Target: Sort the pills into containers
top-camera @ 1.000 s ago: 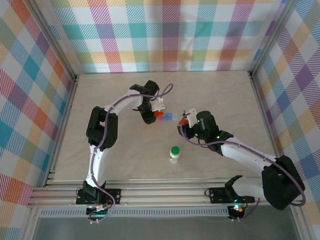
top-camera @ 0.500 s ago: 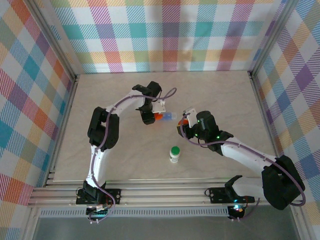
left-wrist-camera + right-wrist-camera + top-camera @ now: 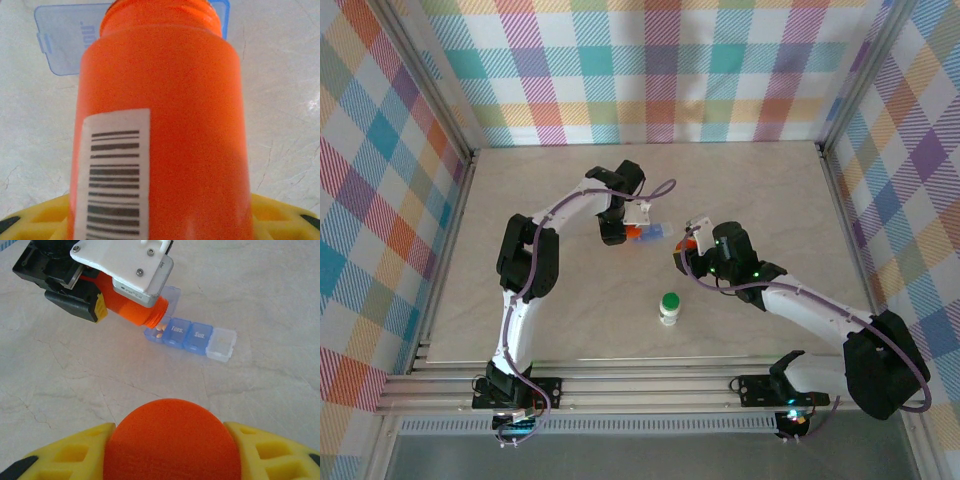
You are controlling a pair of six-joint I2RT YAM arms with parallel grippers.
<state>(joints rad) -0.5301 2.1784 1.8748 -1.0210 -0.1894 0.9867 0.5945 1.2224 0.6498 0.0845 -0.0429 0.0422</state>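
My left gripper [image 3: 618,232] is shut on an open orange bottle [image 3: 131,306] with a barcode label [image 3: 114,170]. The bottle is tipped, its mouth over the end compartment of the pale-blue pill-box strip [image 3: 192,336]. That compartment's lid [image 3: 67,44] stands open, and a few pale orange pills [image 3: 159,330] lie in it. The neighbouring compartments, marked Tues. and Sun., are shut, and the last one is clear. My right gripper [image 3: 172,452] is shut on the orange cap [image 3: 172,432], a little in front of the strip. Yellow fingers [image 3: 67,455] flank the cap.
A white bottle with a green cap [image 3: 669,307] stands upright on the marble-look table [image 3: 770,190], nearer the arm bases. Checked walls close in the table on three sides.
My left wrist has turned a little, bringing the orange bottle's mouth closer over the pill-box strip. The right arm and the cap have stayed still.
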